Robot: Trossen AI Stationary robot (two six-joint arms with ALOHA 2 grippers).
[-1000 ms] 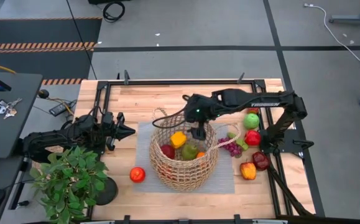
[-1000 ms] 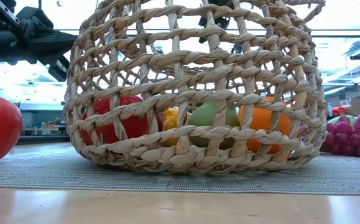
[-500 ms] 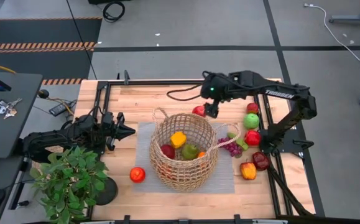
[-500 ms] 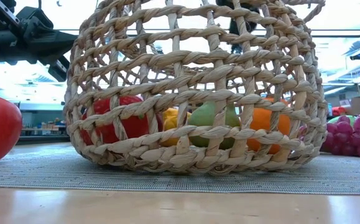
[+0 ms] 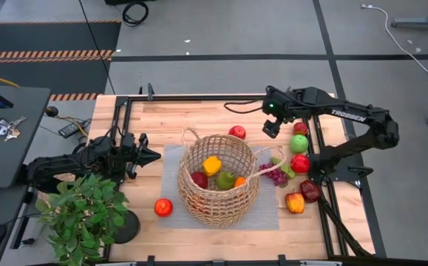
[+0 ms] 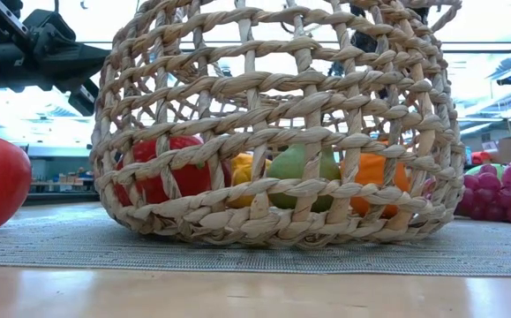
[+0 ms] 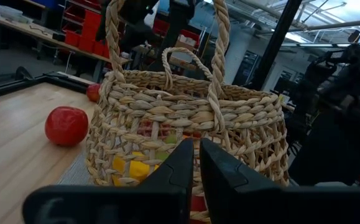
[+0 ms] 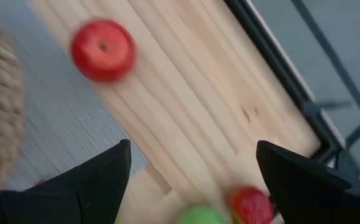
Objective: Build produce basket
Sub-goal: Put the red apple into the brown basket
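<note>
The basket [image 5: 219, 179] stands on a grey mat [image 5: 273, 210] near the middle of our surface [image 5: 199, 118], somewhat toward the near edge. Through its open weave we see a yellow pepper [image 5: 212, 165], a dark red fruit [image 5: 199, 179], a green fruit [image 5: 226, 179] and an orange one [image 5: 239, 183] lying inside. In the low view the same pieces rest on the basket floor behind the woven wall.

Outside the basket, a red apple [image 5: 236, 132] lies on the bare wood just beyond the basket, toward the far edge. A red fruit [image 5: 163, 207] lies at the mat's left border, near the near edge. Purple grapes [image 5: 276, 176] rest on the mat just right of the basket. Along the right edge we see a small red fruit [image 5: 300, 128], a green apple [image 5: 299, 143], another red apple [image 5: 300, 163], a dark red fruit [image 5: 310, 191] and an orange pepper [image 5: 295, 202].

Our right tool [image 5: 271, 128] hangs above the wood toward the far right corner, between the lone red apple and the fruits at the right edge; its fingers are spread apart and grasp nothing. Our left tool [image 5: 153, 155] waits near the left edge, pointed at the basket, its fingers clenched together with nothing between them. A potted plant [image 5: 84, 214] sits at the near left corner.
</note>
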